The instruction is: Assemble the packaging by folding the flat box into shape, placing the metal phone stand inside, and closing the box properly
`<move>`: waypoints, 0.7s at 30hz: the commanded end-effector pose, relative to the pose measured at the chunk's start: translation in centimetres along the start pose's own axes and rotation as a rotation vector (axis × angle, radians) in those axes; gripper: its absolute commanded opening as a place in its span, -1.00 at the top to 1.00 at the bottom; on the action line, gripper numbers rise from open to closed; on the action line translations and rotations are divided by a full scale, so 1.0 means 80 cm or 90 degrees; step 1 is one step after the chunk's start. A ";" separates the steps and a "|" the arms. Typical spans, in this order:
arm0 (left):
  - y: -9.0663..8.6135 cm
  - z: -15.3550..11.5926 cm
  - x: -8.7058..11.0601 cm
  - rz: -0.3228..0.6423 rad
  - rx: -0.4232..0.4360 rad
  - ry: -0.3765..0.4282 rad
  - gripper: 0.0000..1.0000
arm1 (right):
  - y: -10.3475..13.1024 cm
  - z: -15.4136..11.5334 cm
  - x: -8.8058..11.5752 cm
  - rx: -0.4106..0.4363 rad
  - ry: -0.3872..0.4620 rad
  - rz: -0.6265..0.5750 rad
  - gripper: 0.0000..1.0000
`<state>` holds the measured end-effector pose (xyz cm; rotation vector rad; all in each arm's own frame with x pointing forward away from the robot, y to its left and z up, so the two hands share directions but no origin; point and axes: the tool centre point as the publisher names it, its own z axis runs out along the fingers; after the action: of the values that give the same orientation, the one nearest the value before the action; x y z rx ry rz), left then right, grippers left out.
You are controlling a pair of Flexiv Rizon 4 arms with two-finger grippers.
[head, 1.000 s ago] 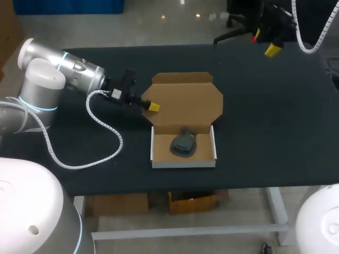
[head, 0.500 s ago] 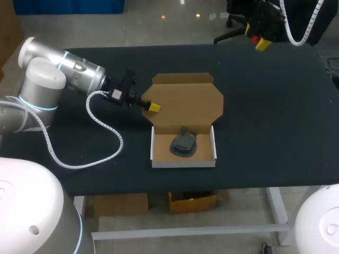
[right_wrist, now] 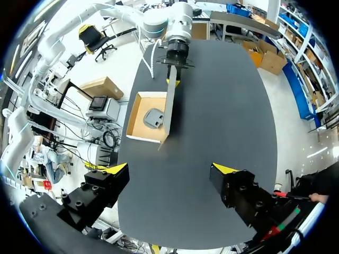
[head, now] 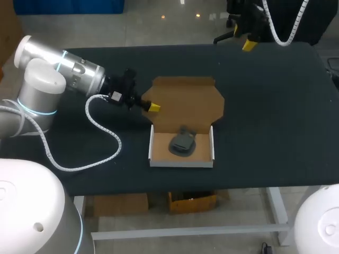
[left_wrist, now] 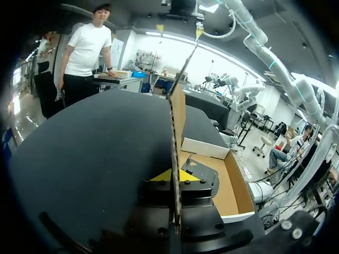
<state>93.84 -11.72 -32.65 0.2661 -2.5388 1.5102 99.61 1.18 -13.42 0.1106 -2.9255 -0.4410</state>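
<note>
- The left arm (head: pixel 62 67) comes in from the upper left of the frame and lies low and nearly flat over the table (head: pixel 275 106).
- The left gripper (head: pixel 152 107) points to the right, toward the middle of the frame.
- It pinches the left edge of the lid (head: pixel 188 103), one finger on each side.
- In the left wrist view the lid (left_wrist: pixel 178 114) stands up thin and straight between the fingers of the left gripper (left_wrist: pixel 174 176).
- The right gripper (head: pixel 247 43) hangs high at the top of the frame, a bit right of the middle, over the far edge of the table.
- In its own view the right gripper (right_wrist: pixel 171 168) has its fingers spread wide with nothing between them.
- It looks down on the box (right_wrist: pixel 139 135) from well apart.
- The box (head: pixel 181 162) sits in the middle of the frame, near the front edge of the table, with its top open.
- The brown lid rises from the back wall of the box.
- The phone stand (head: pixel 182 144) lies inside the box, dark grey, close to the back wall.
- In the right wrist view the lid (right_wrist: pixel 170 103) stands between the left gripper and the open part of the box.
- A white curly cable (head: pixel 100 132) loops on the table from the left arm, at the left of the box, not touching it.
</note>
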 end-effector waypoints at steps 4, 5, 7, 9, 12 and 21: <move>0.002 -0.005 0.012 0.027 0.017 -0.081 1.00 | 0.011 0.006 0.001 0.008 -0.007 -0.001 -1.00; 0.002 -0.006 0.012 0.032 0.018 -0.084 1.00 | 0.012 0.007 0.001 0.007 -0.007 -0.001 -1.00; 0.003 -0.006 0.012 0.037 0.017 -0.092 1.00 | 0.016 0.009 0.000 0.007 -0.007 -0.003 -1.00; 0.003 -0.005 0.013 0.044 0.020 -0.101 1.00 | 0.020 0.010 -0.002 0.011 -0.008 -0.005 -1.00; 0.003 -0.004 0.012 0.053 0.022 -0.110 1.00 | 0.027 0.012 -0.003 0.013 -0.009 -0.009 -1.00; 0.004 -0.004 0.013 0.077 0.033 -0.141 1.00 | 0.048 0.020 -0.009 0.043 -0.042 0.002 -1.00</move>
<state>93.17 -11.36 -32.41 0.2845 -2.7171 1.6594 100.40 4.57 -13.87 0.1089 -2.9819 -0.3770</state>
